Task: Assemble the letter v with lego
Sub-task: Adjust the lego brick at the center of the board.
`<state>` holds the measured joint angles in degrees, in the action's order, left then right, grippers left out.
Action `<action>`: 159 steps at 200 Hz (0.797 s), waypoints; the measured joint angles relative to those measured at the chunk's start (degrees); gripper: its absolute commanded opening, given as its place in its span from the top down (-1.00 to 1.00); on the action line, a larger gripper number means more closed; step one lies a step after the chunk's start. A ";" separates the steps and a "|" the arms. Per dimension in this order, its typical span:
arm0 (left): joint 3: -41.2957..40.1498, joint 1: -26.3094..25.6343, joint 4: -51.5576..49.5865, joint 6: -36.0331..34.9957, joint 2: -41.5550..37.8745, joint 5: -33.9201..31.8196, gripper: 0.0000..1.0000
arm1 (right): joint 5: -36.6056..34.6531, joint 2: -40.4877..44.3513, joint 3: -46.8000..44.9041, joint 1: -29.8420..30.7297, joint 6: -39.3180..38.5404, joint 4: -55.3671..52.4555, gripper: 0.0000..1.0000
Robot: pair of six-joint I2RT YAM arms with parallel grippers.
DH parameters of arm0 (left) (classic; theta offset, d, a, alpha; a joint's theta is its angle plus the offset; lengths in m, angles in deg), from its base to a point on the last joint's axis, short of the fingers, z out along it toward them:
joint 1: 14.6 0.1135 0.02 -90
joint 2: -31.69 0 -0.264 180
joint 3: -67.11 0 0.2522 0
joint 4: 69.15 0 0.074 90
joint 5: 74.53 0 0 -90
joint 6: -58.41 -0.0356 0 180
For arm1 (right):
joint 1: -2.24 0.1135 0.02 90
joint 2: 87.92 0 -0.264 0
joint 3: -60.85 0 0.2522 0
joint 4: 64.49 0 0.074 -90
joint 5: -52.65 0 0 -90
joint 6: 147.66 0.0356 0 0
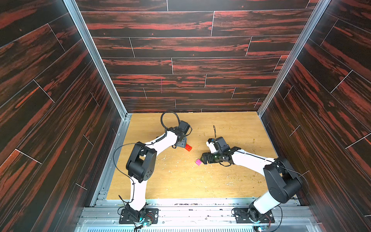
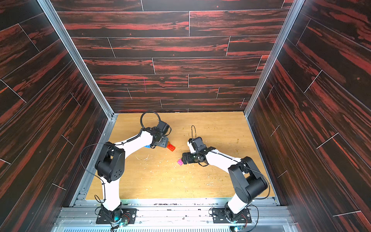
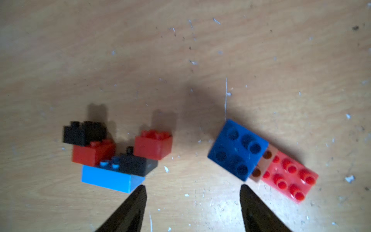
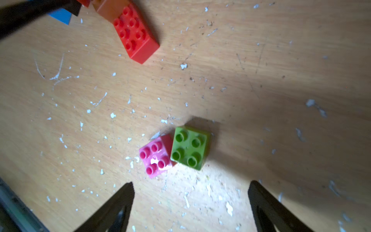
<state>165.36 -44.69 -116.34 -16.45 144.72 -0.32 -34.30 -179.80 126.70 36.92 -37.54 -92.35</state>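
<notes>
Wood tabletop (image 1: 180,180), scuffed, boxed by dark red-streaked walls (image 1: 190,50). Lower centre you have five stacked bricks (image 3: 120,166), three joined bricks (image 3: 261,162), one pink brick (image 4: 155,156), one green brick (image 4: 189,147). Left claw (image 3: 192,188) and right claw (image 4: 190,184) stand open, empty.

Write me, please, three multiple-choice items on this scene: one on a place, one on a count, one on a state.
1. What lies right beside the green brick? A. a pink brick B. a yellow brick C. a white brick
2. How many studs top the dark blue brick? A. two B. four C. eight
3. The left end effector is: A. shut on a brick B. shut on nothing C. open and empty
Answers: 1 A, the pink brick sits at its side; 2 B, four round studs show; 3 C, its jaws stand apart with nothing between.
</notes>
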 measured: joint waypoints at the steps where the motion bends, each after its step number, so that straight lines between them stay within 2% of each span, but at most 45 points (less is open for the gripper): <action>1: -0.59 -0.04 0.17 0.11 -0.35 0.15 -0.53 | -0.04 0.09 0.00 0.07 0.00 -0.04 -0.82; 3: -1.49 -0.20 0.50 0.35 -0.96 0.42 -0.61 | -0.26 0.22 -0.02 0.33 0.00 -0.24 -0.81; 6: -2.69 -0.28 0.96 0.61 -1.68 0.66 -0.93 | -0.79 0.44 -0.02 0.70 0.02 -0.48 -0.81; 10: -4.26 -0.52 1.40 0.76 -2.84 1.05 -1.00 | -1.25 0.68 -0.02 1.27 0.22 -0.81 -0.80; 52: -21.22 -5.07 10.43 7.80 -19.76 4.24 -1.00 | -5.55 0.85 0.04 5.95 2.16 -3.28 -0.74; 89: -33.68 -9.92 21.92 15.04 -30.60 5.84 -1.00 | -12.17 -0.76 0.15 8.15 5.01 -5.20 -0.74; 105: -39.30 -10.88 25.92 17.53 -34.91 6.36 -1.00 | -16.85 -0.61 0.15 10.97 6.69 -6.08 -0.97; 139: -43.19 -12.66 30.25 19.28 -39.89 6.56 -1.00 | -21.31 -0.04 0.15 14.08 8.41 -6.40 -0.97; 159: -44.06 -13.42 31.32 19.58 -41.92 6.49 -1.00 | -21.94 -0.20 0.39 14.21 8.33 -6.45 -0.86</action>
<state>121.30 -58.11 -85.02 3.13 102.80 6.17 -56.25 -180.00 127.10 51.13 -29.21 -98.80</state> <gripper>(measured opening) 0.999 0.949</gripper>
